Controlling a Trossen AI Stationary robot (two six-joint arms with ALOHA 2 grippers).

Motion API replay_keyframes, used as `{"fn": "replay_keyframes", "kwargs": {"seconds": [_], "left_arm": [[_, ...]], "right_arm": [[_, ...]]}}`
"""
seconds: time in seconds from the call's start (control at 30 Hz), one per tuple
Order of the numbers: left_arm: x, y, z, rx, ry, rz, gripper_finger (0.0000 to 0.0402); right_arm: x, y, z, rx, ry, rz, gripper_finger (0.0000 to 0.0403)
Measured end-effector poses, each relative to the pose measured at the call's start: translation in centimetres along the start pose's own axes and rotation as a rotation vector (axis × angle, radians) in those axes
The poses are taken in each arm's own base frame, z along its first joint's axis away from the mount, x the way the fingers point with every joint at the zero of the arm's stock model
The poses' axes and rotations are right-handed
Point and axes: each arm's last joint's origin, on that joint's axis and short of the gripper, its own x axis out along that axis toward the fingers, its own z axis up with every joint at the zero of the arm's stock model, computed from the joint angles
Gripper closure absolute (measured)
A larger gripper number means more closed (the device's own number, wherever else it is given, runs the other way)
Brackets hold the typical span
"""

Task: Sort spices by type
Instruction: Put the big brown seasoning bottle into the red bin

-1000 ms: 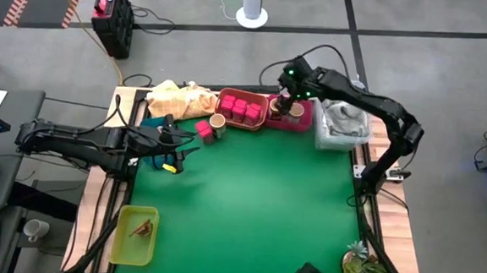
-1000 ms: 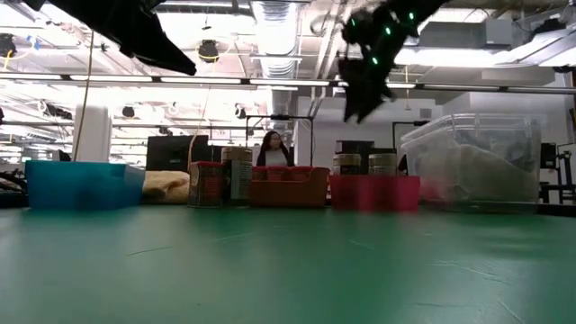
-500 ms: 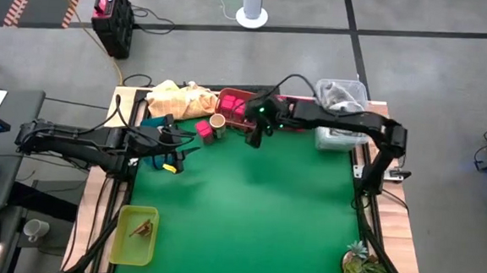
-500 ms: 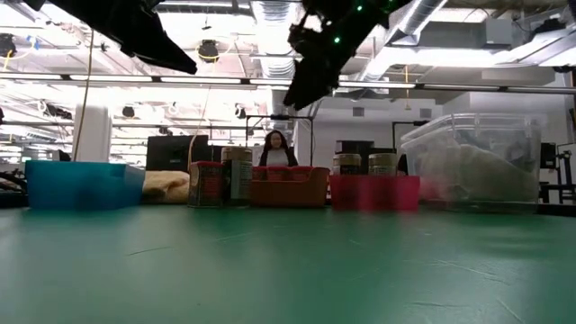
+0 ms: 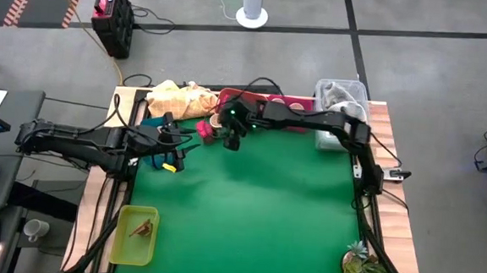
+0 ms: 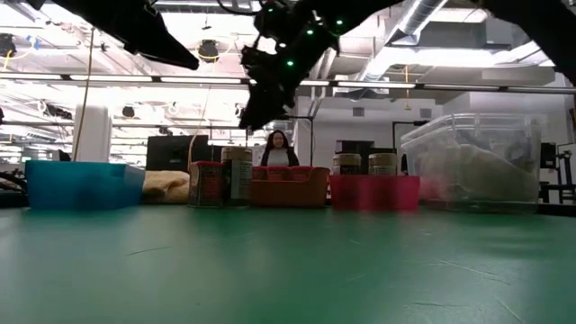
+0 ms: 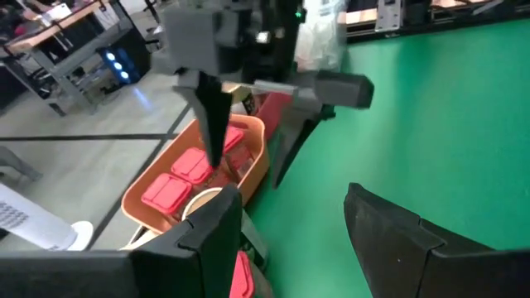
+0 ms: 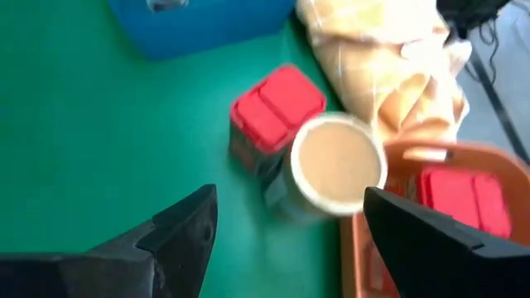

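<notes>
Hanging over the far left of the green counter [image 5: 248, 204], the right gripper [image 5: 231, 138] has its jaws open and empty. Right under it stand a red cube box [image 8: 273, 108] and a round wooden jar [image 8: 335, 165] (they touch), beside the orange tray [image 8: 397, 248]. The left gripper [image 5: 177, 155], jaws open, waits at the left.

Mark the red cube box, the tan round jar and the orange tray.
Red cube spice box [image 8: 276, 108]: right wrist view, lid top.
Tan round wooden jar [image 8: 337, 163]: right wrist view, lid centre.
Orange plastic tray [image 8: 354, 240]: right wrist view, near wall.
</notes>
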Motion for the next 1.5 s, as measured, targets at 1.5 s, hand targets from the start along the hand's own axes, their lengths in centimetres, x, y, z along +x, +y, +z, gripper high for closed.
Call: {"fn": "replay_keyframes", "kwargs": {"seconds": [1.5], "left_arm": [[0.3,-0.8,-4.3,-0.263,0.268,0.012,0.0198]], "right_arm": [[6.0,-4.2,0.3,-0.041,-0.005,0.097,0.0010]]}}
